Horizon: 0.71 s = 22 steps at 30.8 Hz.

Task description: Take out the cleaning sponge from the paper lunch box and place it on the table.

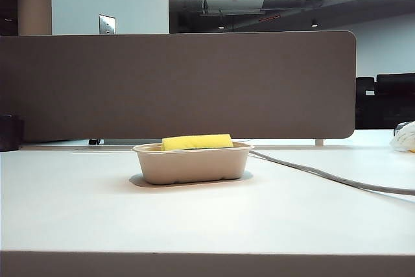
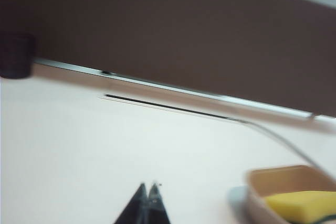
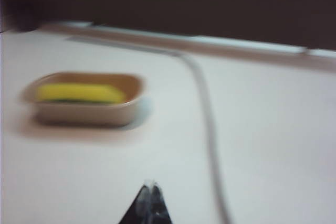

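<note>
Resting in the paper lunch box (image 1: 192, 165) mid-tabletop (image 1: 207, 218), I see the cleaning sponge (image 1: 197, 142). My left hand (image 2: 147, 187) and right hand (image 3: 151, 184) hover apart, both closed, empty.

Bare table (image 1: 78, 205) around box (image 1: 192, 167); cable (image 1: 324, 176) rightward.

The sponge (image 1: 197, 142) sits plainly visible inside the box (image 1: 192, 165), and the right wrist view is wholly blurred.
</note>
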Each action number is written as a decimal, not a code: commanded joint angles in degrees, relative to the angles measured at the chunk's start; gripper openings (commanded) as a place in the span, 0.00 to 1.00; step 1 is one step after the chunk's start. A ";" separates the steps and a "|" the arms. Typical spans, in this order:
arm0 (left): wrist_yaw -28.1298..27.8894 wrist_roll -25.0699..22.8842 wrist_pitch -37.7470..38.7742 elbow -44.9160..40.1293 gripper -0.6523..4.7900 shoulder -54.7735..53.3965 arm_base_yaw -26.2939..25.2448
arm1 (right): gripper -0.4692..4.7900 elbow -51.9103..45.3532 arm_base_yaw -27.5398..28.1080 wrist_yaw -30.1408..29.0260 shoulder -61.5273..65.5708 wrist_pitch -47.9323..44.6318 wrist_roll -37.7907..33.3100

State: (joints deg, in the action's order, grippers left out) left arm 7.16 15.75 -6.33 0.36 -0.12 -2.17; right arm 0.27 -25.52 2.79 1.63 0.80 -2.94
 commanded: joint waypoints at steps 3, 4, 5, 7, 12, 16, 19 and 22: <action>9.68 9.27 -1.09 0.24 0.13 -0.02 0.00 | 0.08 0.04 -8.92 -0.28 4.72 -0.61 -0.02; 11.10 9.90 -1.22 0.28 0.19 -0.02 0.00 | 0.08 0.04 -9.94 -0.28 5.35 -0.61 -0.02; 12.17 10.80 -1.55 0.26 0.23 -0.02 0.02 | 0.08 0.04 -10.82 -0.31 5.84 -0.61 -0.02; 14.95 12.37 -3.37 0.31 0.24 -0.02 0.02 | 0.08 0.04 -12.02 -0.31 6.64 -0.59 -0.02; 18.58 10.14 -5.35 4.85 0.58 -0.50 0.02 | 0.08 0.04 -11.93 0.00 6.80 -0.63 -0.02; 18.95 6.71 -5.44 11.85 0.58 -5.84 0.02 | 0.08 0.04 -11.96 0.07 6.82 -0.61 -0.02; 23.17 0.94 -6.45 18.80 0.63 -16.17 0.44 | 0.08 0.04 -11.96 0.07 6.82 -0.63 -0.02; 26.12 -4.24 -6.60 26.23 0.81 -28.61 2.64 | 0.08 0.04 -12.04 0.07 6.82 -0.63 -0.02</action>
State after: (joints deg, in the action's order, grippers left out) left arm 30.83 16.10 -12.19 22.98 -23.27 -0.84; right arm 0.27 -37.52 2.85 8.45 1.15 -2.94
